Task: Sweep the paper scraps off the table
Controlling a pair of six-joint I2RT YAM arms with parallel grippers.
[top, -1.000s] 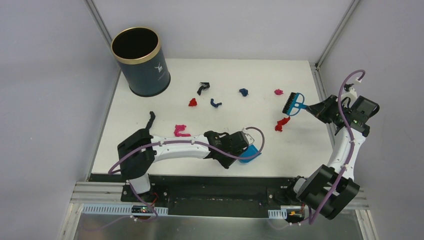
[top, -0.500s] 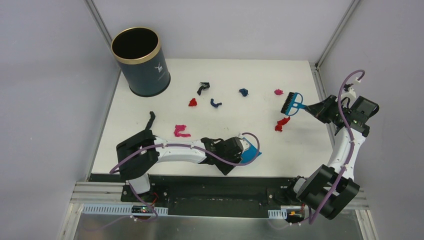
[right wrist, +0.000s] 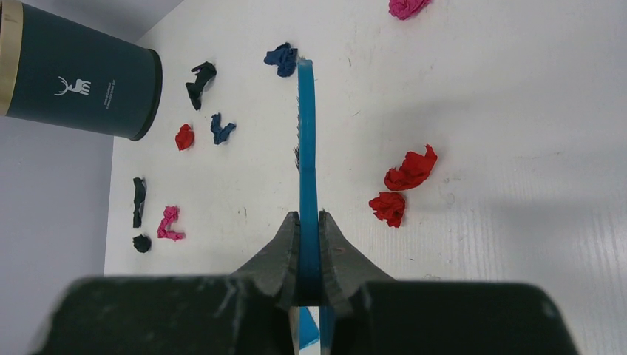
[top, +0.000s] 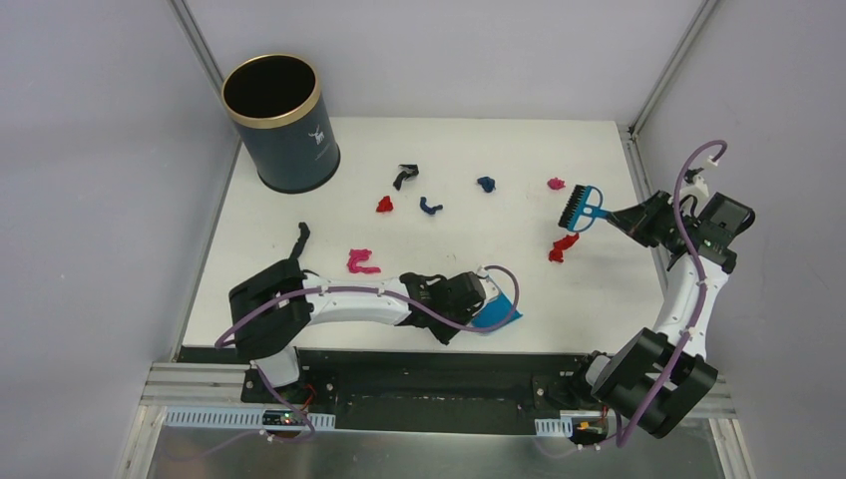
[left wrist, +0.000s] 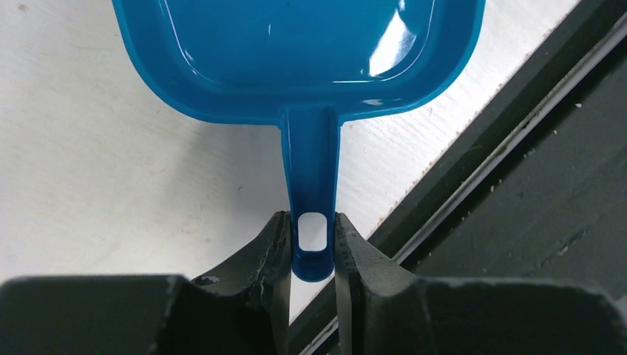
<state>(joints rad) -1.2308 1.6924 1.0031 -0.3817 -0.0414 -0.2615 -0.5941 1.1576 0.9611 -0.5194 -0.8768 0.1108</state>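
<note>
White table (top: 479, 140), centre of top view. Dark blue bin (top: 279, 125), upper left corner of table. Blue dustpan (left wrist: 296, 52), lower centre near front edge, handle pinched in left gripper (left wrist: 310, 231). Blue brush (top: 584, 207), right side, clamped in right gripper (right wrist: 309, 222). Loose paper scraps (top: 361, 261), red, pink, blue and black, scattered mid-table between bin and brush.

Front of dustpan (left wrist: 296, 44) cut off at top, bin (right wrist: 81, 81) cropped left, brush (right wrist: 305, 133) bristles hidden edge-on, paper scraps (top: 362, 261) indistinct overhead
</note>
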